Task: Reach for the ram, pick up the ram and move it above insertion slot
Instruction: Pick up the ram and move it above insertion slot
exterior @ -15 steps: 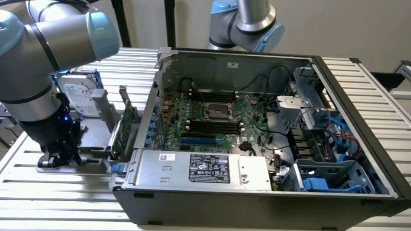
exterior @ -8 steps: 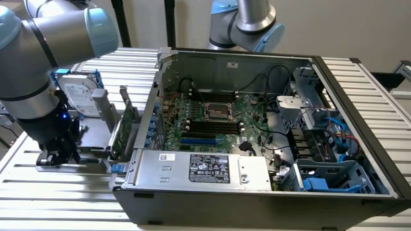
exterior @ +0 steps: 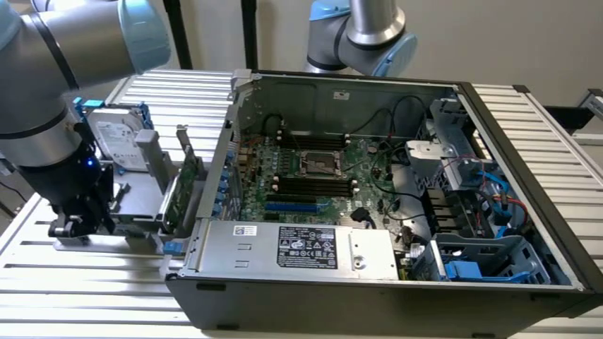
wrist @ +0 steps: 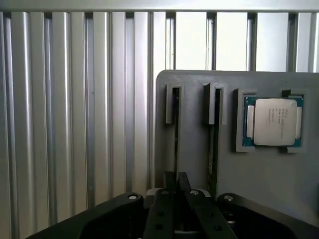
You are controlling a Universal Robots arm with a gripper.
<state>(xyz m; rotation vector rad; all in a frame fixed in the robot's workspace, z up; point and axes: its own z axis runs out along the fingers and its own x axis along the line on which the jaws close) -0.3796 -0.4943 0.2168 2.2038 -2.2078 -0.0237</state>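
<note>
The ram [wrist: 176, 130] stands edge-on in a narrow groove of the grey parts holder [wrist: 259, 174], showing as a thin dark strip. My gripper [wrist: 176, 175] is down on the near end of that strip, with the fingers drawn together on either side of it. In the exterior view the gripper [exterior: 80, 224] sits low at the holder [exterior: 132, 212], at the exterior view's left of the open computer case [exterior: 377, 296]. Several parallel black insertion slots [exterior: 315, 185] lie on the motherboard inside the case, well away from the gripper.
A silver processor [wrist: 275, 121] rests in a pocket of the holder, and a second groove [wrist: 214, 134] runs beside the ram's. A hard drive [exterior: 118, 138] and an expansion card [exterior: 183, 183] stand upright in the holder. The case wall [exterior: 222, 162] rises between holder and motherboard.
</note>
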